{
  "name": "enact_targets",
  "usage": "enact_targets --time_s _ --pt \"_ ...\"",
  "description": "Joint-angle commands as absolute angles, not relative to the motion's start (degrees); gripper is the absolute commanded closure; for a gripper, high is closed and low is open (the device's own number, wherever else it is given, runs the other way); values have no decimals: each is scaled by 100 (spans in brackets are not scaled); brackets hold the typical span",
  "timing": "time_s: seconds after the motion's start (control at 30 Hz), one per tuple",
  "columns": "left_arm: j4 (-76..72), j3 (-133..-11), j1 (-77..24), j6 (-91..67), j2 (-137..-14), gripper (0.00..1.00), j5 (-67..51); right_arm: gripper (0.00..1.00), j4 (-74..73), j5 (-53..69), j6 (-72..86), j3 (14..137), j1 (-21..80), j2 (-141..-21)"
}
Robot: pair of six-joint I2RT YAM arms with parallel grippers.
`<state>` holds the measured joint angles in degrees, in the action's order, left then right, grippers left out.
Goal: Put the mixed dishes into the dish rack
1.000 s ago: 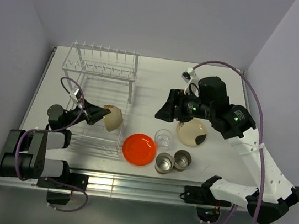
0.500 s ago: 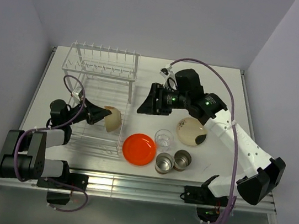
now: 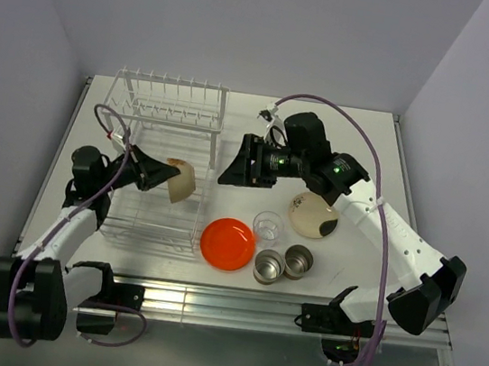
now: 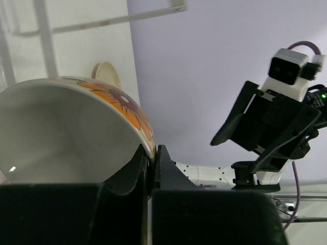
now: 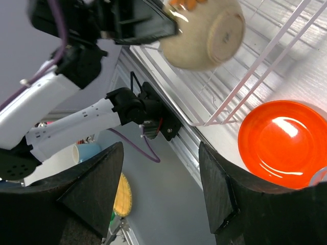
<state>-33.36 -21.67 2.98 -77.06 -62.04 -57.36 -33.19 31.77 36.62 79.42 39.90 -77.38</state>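
Note:
My left gripper (image 3: 160, 175) is shut on the rim of the white-beige bowl (image 3: 182, 181) with orange flowers and holds it tilted on its side over the white wire dish rack (image 3: 168, 120). The left wrist view shows the fingers (image 4: 134, 166) pinching the bowl's (image 4: 61, 127) wall. My right gripper (image 3: 232, 169) is open and empty, beside the rack's right edge. The orange-red plate (image 3: 227, 243), clear glass (image 3: 267, 226), two steel cups (image 3: 268, 266) (image 3: 298, 261) and cream plate (image 3: 315, 216) lie on the table right of the rack.
The rack's raised row of prongs (image 3: 172, 82) stands at its far end. In the right wrist view my right gripper (image 5: 161, 148) looks past the bowl (image 5: 204, 30), the rack's wires (image 5: 255, 66) and the orange-red plate (image 5: 283, 143) to the table's near rail.
My left gripper has lifted the bowl a little higher over the rack. My right gripper has swung left from above the cream plate to the rack's right side.

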Motion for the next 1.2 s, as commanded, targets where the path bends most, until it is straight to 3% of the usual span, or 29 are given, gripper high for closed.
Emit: enact_targets --time_s 0.0,0.13,0.33,0.57,0.77,1.03,1.17 --pt "-1831 -3049 334 -6743 -5608 100 -5616 32 -3129 3322 3683 8007 4017 -7743" --pt "-1109 -3234 351 -6653 -5186 100 -5599 28 -2989 3646 3823 8051 4034 -7875" --pt "-1151 -2875 439 -7083 -4615 100 -5660 23 -2077 4130 4480 7657 4034 -7910" --pt "-1748 -2637 466 -7892 -4201 100 -5748 24 -1441 4403 5019 7321 4034 -7892" --pt "-4007 -1785 466 -9535 -4280 100 -5529 25 -1178 4517 5203 7207 4034 -7954" --pt "-4439 -1565 466 -9975 -4114 100 -5344 25 -782 4658 5502 6952 4034 -7981" --pt "-3808 -1740 466 -9695 -3947 100 -5361 26 -1028 4579 5292 7031 4043 -7972"
